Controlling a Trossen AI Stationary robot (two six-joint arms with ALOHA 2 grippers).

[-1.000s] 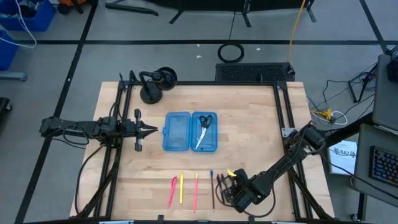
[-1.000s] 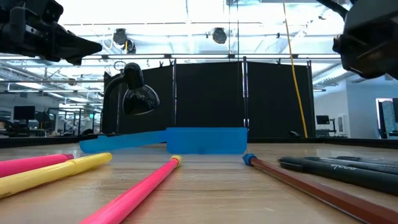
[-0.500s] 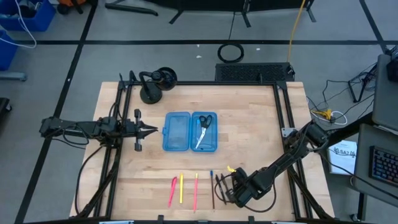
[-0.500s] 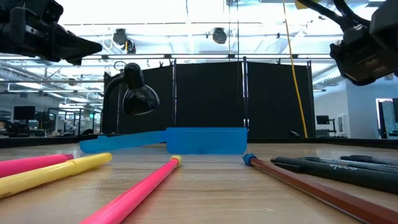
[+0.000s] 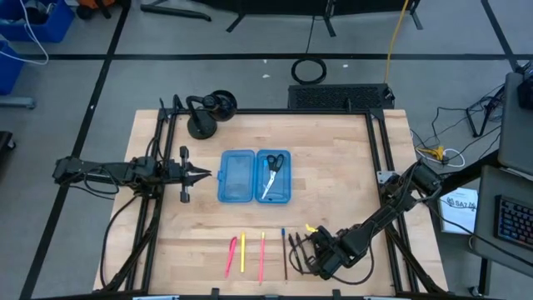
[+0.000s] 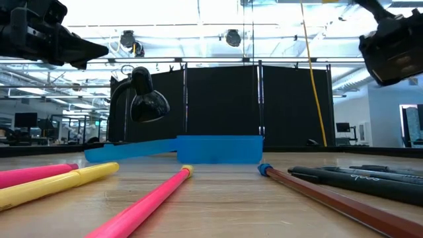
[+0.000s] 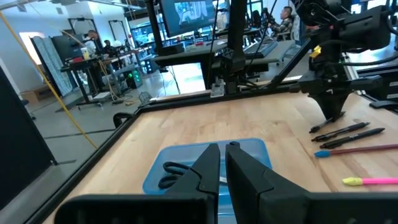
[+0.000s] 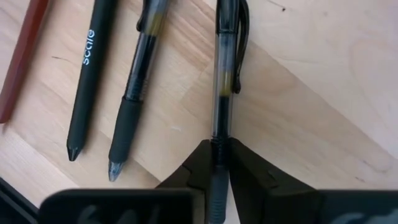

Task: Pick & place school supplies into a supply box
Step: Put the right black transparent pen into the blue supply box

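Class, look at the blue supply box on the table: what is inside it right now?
The open supply box holds the scissors in the half nearer the right arm. The other half looks empty. From the low view its wall hides the inside. The pens lie outside on the table.

Wooden table with a box, a lamp and a row of pens

The light wood table (image 5: pixel 333 175) carries an open blue box (image 5: pixel 254 176) near its middle, with scissors (image 5: pixel 272 174) lying in its right half. A black lamp (image 5: pixel 206 111) stands on its round base at the far left corner. Along the near edge lie a pink pen (image 5: pixel 231 256), a yellow pen (image 5: pixel 242 251), a second pink pen (image 5: pixel 261 255), a brown pencil (image 5: pixel 284 252) and black pens (image 5: pixel 296 246).
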